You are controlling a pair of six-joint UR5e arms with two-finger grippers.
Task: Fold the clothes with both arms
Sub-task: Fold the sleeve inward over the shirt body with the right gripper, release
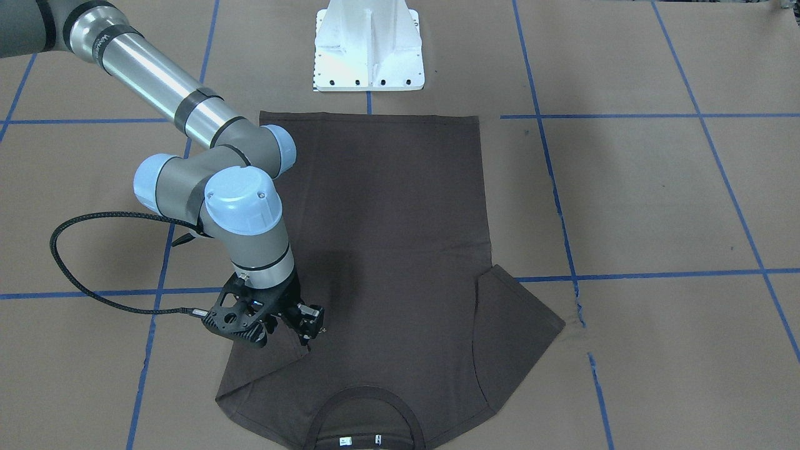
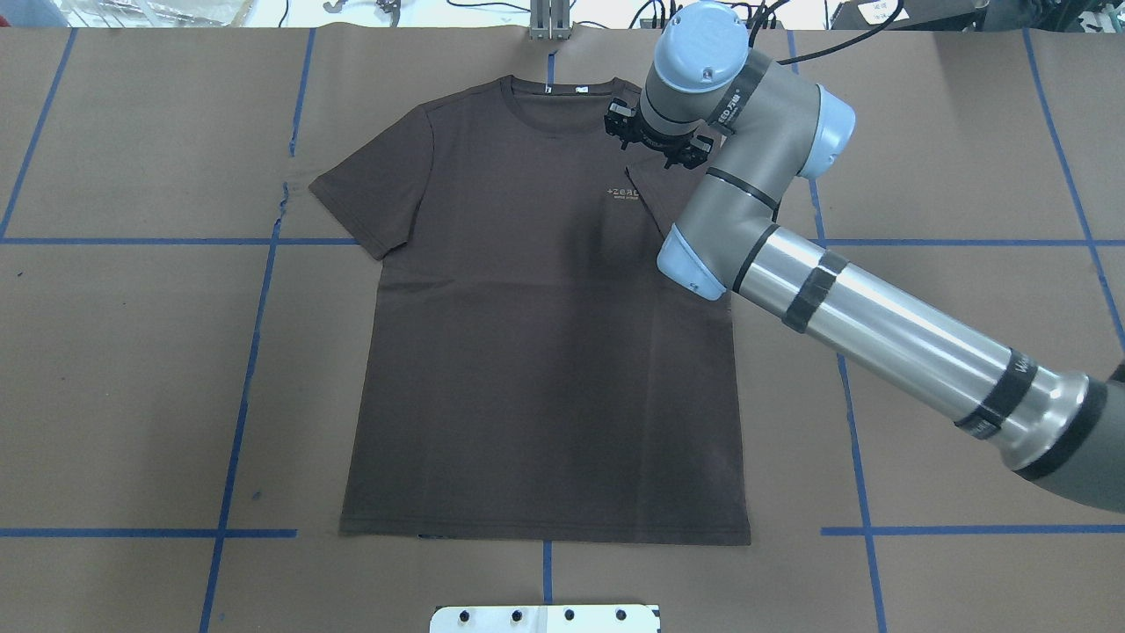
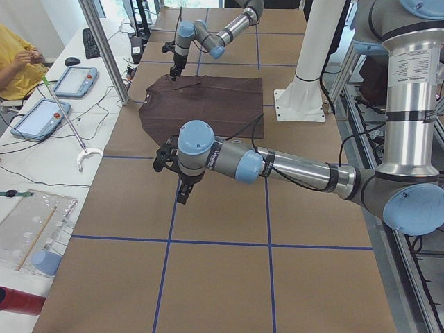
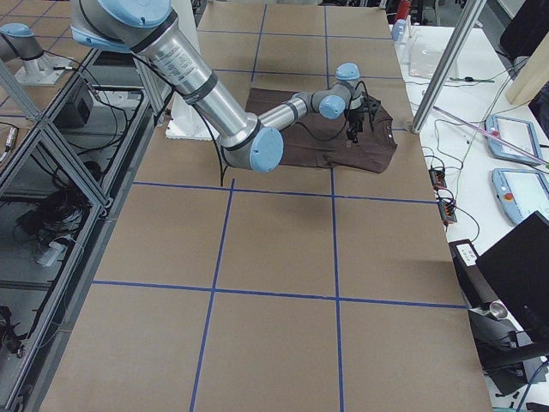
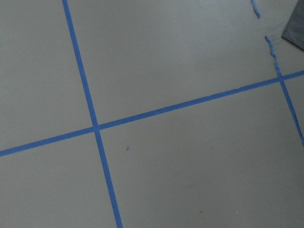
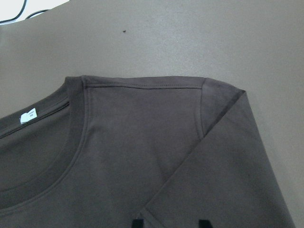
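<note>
Left side first: the left arm point(image 3: 291, 170) reaches out high over the brown paper table point(image 2: 132, 396), well off to the shirt's 9 o'clock side. The left gripper point(image 3: 182, 189) points down at bare paper near the blue tape lines point(image 5: 95, 127). It only shows up in the side view, so honestly I can't tell how its jaws stand. Its wrist cam just sees a tape crossing, plus a sliver of dark cloth up at 2 o'clock. The dark brown T-shirt point(image 2: 545, 352) lies flat and face up in the middle of the table, seen from overhead with the collar at 12 o'clock and the hem at 6 o'clock, toward the white base pedestal point(image 1: 369, 47). The left sleeve point(image 2: 369, 198) is spread out flat toward 10 o'clock. The white tags point(image 2: 580, 89) show inside the ribbed neck, and the small pale chest lettering point(image 2: 622, 192) sits around 1 o'clock from the shirt's centre. The right sleeve point(image 2: 650, 198) is folded inward onto the body, its edge lying just beside the lettering. The right arm point(image 2: 879, 316) comes in from 4 o'clock, and the right gripper point(image 6: 170, 223) hangs pointing down over that shoulder at 1 o'clock. In its wrist view the two black fingertips point(image 6: 137, 223) sit fairly wide apart with only flat cloth between them, so it's gripping nothing.
</note>
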